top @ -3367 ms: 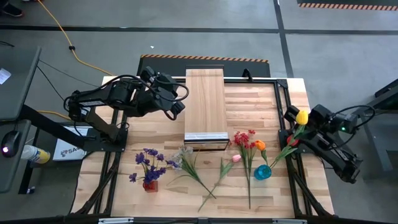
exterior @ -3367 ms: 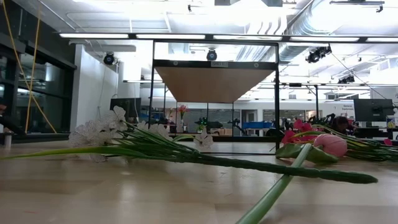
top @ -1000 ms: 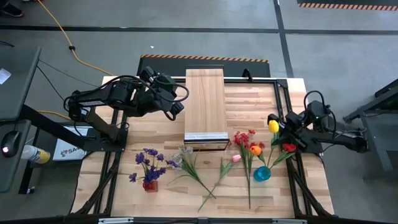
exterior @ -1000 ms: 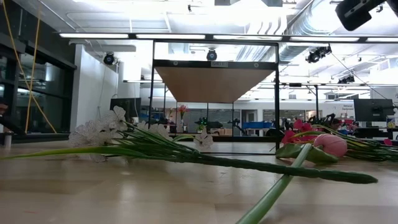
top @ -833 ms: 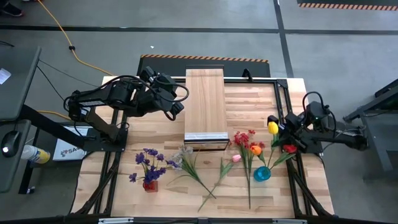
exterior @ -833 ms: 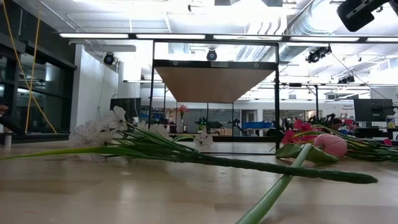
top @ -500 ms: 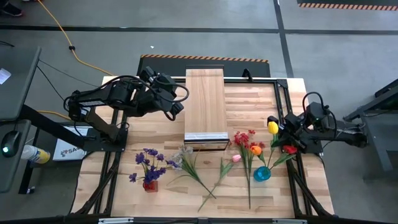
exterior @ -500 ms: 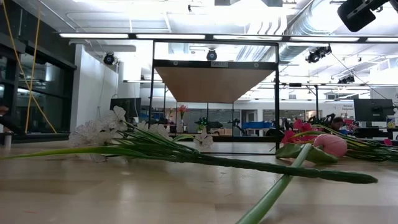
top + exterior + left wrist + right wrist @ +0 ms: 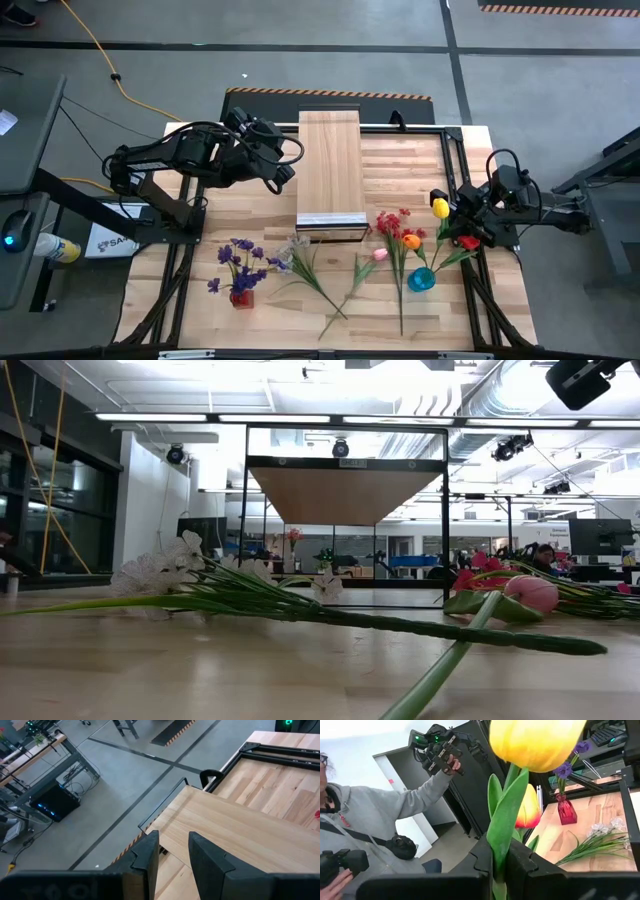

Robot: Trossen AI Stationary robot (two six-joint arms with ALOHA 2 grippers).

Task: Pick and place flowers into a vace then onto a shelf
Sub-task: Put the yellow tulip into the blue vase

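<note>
A: Progress? Purple spray (image 9: 240,262) sits in the red vase (image 9: 240,297), lower left. Right gripper (image 9: 452,213), right of frame, pinches the yellow tulip (image 9: 440,207) stem above the blue vase (image 9: 422,278).

B: Left?

A: White, pink and red-spray stems lie loose, shelf (image 9: 330,170) bare. Left gripper (image 9: 283,172), fingers slightly parted, empty, waits beside the shelf's left edge; room is open around both vases.
</note>
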